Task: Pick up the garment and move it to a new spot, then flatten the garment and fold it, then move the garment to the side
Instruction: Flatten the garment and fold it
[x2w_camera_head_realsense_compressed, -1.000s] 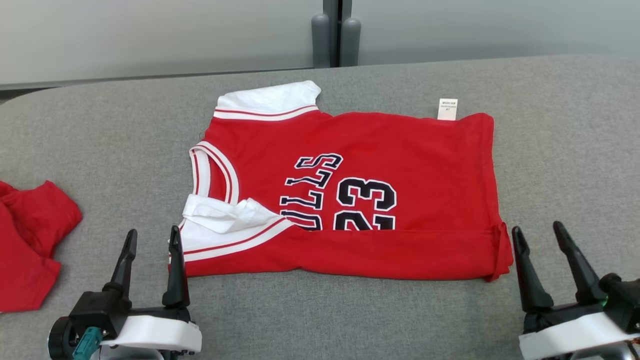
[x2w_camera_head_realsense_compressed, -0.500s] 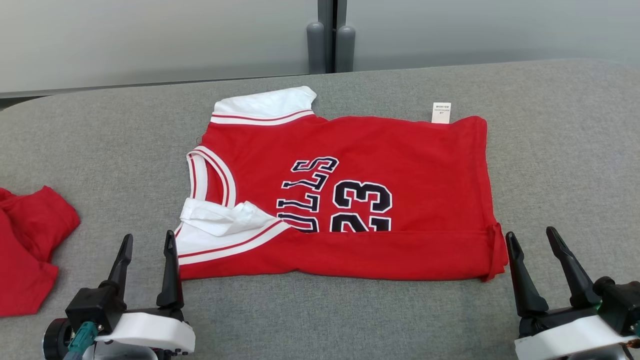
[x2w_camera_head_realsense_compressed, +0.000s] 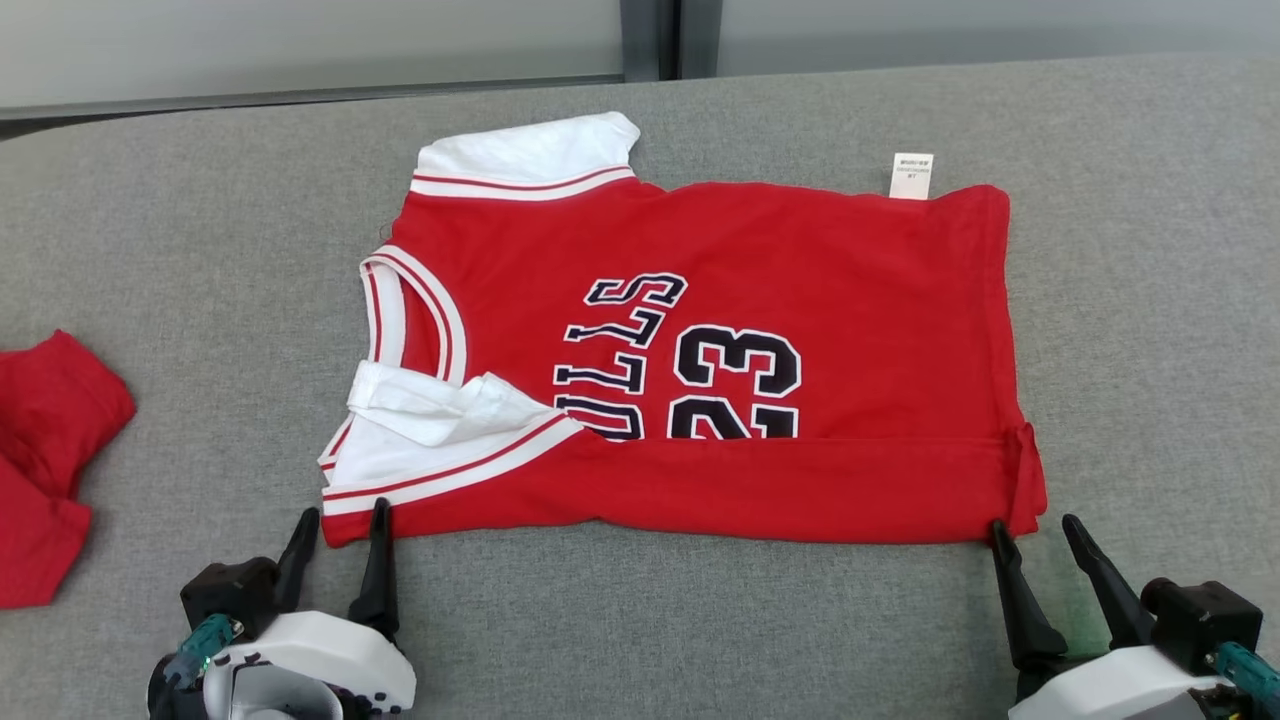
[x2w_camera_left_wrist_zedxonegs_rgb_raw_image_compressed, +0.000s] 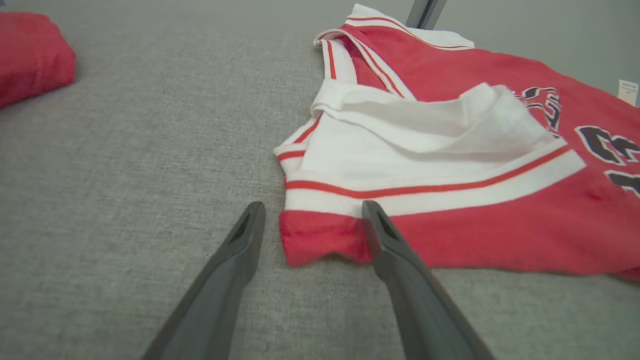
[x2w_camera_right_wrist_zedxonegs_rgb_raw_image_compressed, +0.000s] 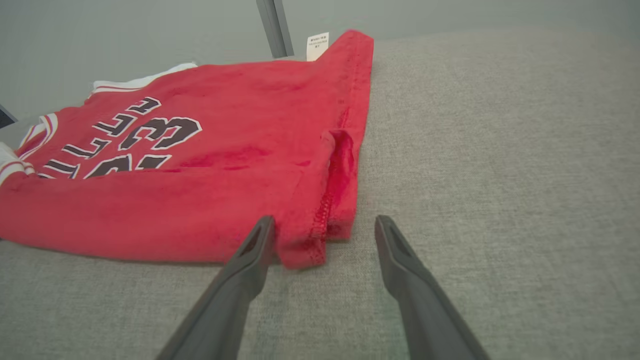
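Note:
The garment is a red jersey with white sleeves and black "23" lettering, lying flat on the grey table with its near edge folded over in a band. My left gripper is open at the garment's near left corner. In the left wrist view the gripper straddles that red corner of the garment, its right finger lying over the cloth's edge. My right gripper is open at the near right corner. In the right wrist view the gripper has the hemmed corner of the garment between its tips.
A second red cloth lies bunched at the table's left edge, seen too in the left wrist view. The grey padded table spreads wide around the jersey. A white label sticks out at the far hem. A grey wall stands behind.
The head camera has tilted down. Both grippers have come down to the jersey's near corners, still open. The jersey lies as before.

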